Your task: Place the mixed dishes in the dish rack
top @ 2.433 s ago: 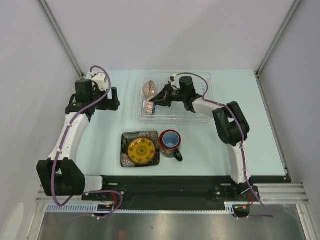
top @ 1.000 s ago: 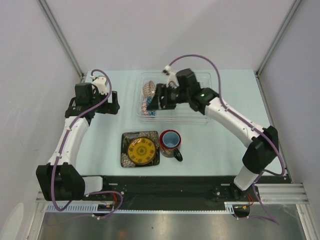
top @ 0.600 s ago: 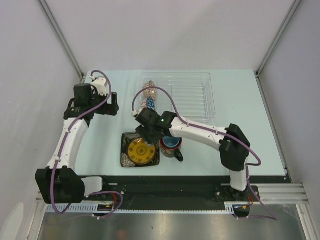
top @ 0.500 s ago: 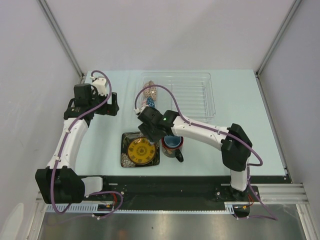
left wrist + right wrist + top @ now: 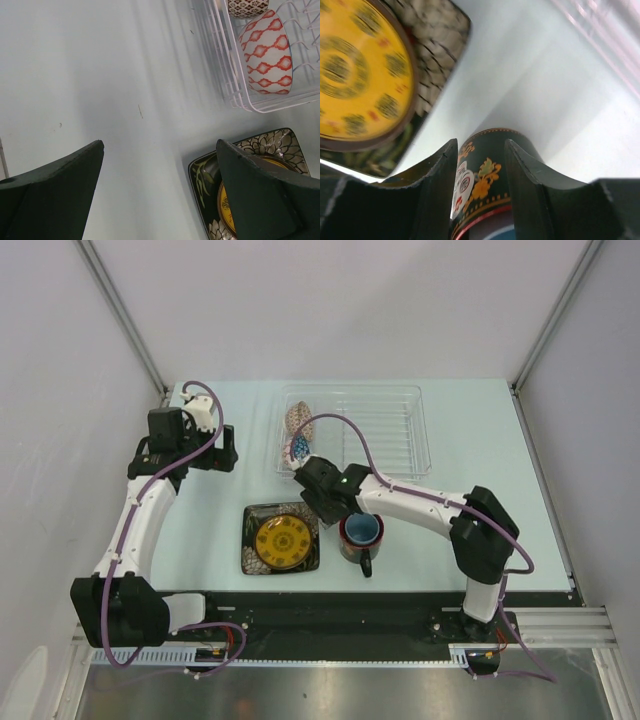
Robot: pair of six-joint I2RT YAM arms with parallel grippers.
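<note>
The right hand [image 5: 481, 145] hangs at the red mug with light-blue inside [image 5: 362, 532], fingers a narrow gap apart before its dark patterned side. The mug stands on the pale tabletop [image 5: 200, 520], just beside the square dark yellow-centred plate [image 5: 281, 537] and outside the clear ribbed dish rack [image 5: 400, 430]. The left hand [image 5: 157, 192] gapes wide, empty.

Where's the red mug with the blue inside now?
Top view: the red mug stands just right of the square dark plate, on the near side of the clear dish rack, at the right end effector.
</note>
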